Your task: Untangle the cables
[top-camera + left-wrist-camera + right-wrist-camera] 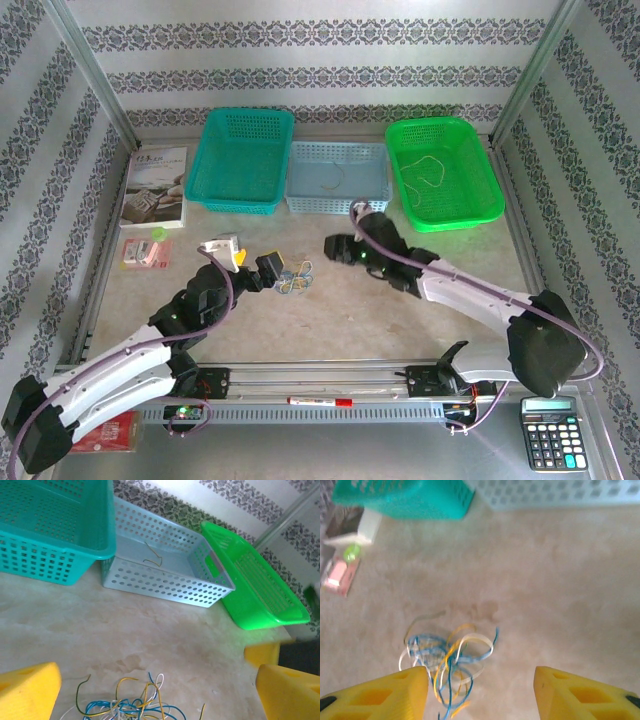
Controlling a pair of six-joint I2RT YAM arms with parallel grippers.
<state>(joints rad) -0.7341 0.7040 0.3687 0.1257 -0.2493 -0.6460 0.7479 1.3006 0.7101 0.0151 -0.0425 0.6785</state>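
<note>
The main bundle of cables (pixel 293 277) lies loose on the tabletop (pixel 330 325), in front of three baskets and between the two arms. It is a knot of blue, yellow and whitish strands curled over one another.

The left pincer (pixel 257 267) sits just left of the bundle, opened wide and empty. In its wrist view the two yellow fingers (pixel 30 686) frame the knot at the lower edge.

The right pincer (pixel 334 247) stands near the bundle on its right, not touching it, jaws apart with nothing clamped. In its wrist view the bundle lies on the tabletop below, closer to the finger (pixel 390 695) on the left of that view.

Along the far edge, left to right and side by side, stand a teal basket (pixel 232 205), a pale blue basket (pixel 338 204) and a green basket (pixel 455 222). One yellowish strand (pixel 152 559) lies inside the pale blue basket. One whitish strand (pixel 425 175) lies looped inside the green basket.
</note>
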